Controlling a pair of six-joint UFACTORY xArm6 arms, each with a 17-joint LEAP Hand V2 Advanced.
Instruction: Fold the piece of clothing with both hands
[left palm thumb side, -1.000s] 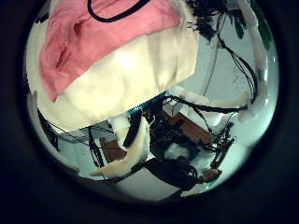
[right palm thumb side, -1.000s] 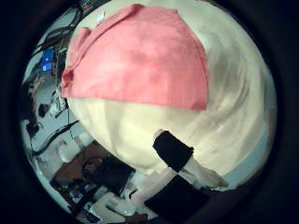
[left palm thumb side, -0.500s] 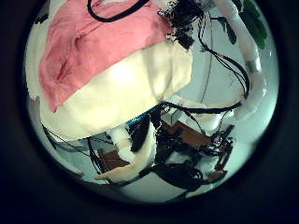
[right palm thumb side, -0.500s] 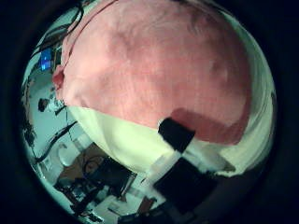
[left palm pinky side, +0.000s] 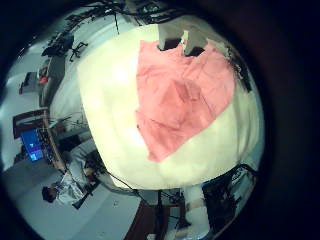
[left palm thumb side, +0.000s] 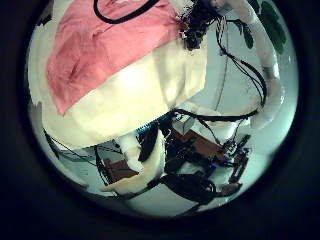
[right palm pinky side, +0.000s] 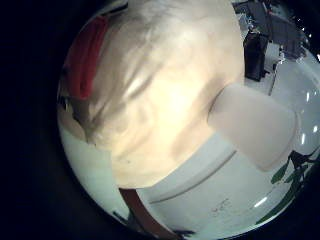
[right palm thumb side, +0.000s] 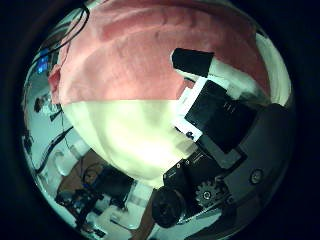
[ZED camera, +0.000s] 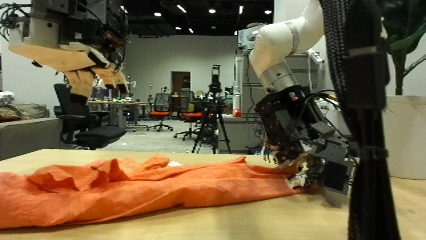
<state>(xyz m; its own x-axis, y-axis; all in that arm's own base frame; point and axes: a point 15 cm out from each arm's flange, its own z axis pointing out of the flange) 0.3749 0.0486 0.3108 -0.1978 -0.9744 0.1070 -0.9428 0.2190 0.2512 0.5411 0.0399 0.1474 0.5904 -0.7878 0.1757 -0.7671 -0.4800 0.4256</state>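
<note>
The left hand (ZED camera: 83, 62) hung high above the table (ZED camera: 240, 225), fingers relaxed, gripping nothing. The orange garment (ZED camera: 140, 184) lay crumpled across the table; the right hand (ZED camera: 309, 150) met its end, fingers curled onto the cloth.

I note a large hall behind my bench (ZED camera: 240, 222): ceiling spotlights (ZED camera: 213, 12), office chairs (ZED camera: 73, 115), tripods (ZED camera: 213, 120), grey floor (ZED camera: 160, 145).
</note>
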